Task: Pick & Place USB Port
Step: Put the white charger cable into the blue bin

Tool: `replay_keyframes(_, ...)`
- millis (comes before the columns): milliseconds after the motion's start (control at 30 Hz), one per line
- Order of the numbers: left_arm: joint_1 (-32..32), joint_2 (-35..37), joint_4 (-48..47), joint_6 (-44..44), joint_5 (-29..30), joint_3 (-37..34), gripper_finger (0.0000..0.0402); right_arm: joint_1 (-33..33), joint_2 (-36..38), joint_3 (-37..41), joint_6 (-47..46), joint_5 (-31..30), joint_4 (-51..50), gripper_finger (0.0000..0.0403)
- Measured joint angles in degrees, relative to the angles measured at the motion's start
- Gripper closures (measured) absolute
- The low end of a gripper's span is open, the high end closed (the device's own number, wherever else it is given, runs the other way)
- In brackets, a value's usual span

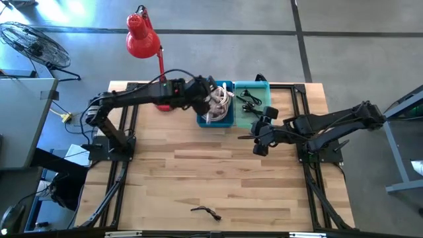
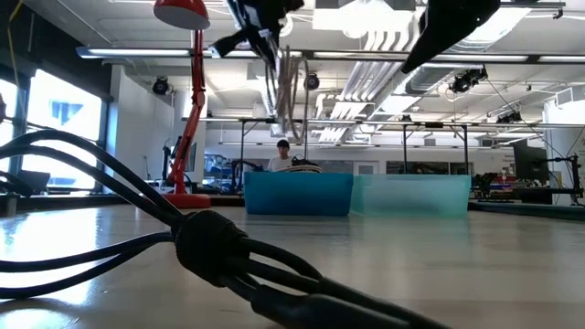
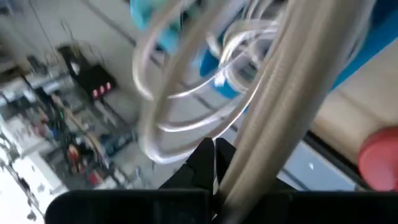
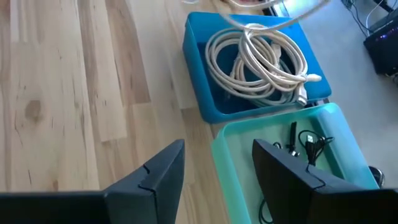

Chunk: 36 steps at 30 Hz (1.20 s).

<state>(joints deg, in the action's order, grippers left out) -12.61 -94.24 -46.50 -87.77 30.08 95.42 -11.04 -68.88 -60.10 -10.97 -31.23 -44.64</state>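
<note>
high view | 2 bins: blue bin [image 1: 225, 121], teal bin [image 1: 260, 109] | left gripper [image 1: 213, 100] jaws grasping white cable [image 1: 220, 104] | right gripper [image 1: 262, 135] jaws released

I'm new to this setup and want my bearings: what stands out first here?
The left gripper is shut on a looped white cable, held above the blue bin at the table's far edge. Beside it sits a teal bin of black cables, with the open right gripper nearby. A red desk lamp stands behind.

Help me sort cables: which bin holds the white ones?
The darker blue bin, nearer the red lamp, holds white coiled cables; the teal bin beside it holds black ones.
</note>
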Motion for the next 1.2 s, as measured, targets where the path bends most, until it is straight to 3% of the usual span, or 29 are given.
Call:
replay_keyframes(133,-3.38,-3.63,-1.28,0.55,0.17,0.00,0.0401,0.03,0.00,0.00,0.01,-0.03,0.91,0.0221)
replay_keyframes(400,-6.91,-12.60,-2.53,1.47,-8.19,-0.02,0.0401,0.03,0.00,0.02,-0.14,0.14,2.60,0.0222)
replay_keyframes(633,-8.13,-18.40,-2.22,2.16,-12.06,0.02,0.0401,0.03,0.00,0.01,-0.76,0.48,2.58,0.0222)
replay_keyframes(967,-9.19,-19.17,2.41,1.14,-13.21,1.27,0.0397,0.06,-0.02,0.02,-0.71,0.76,2.57,0.0222)
replay_keyframes(1200,-9.13,-19.17,6.39,6.17,-12.72,4.87,0.0349,0.04,-0.02,0.02,-0.93,1.83,2.49,0.0221)
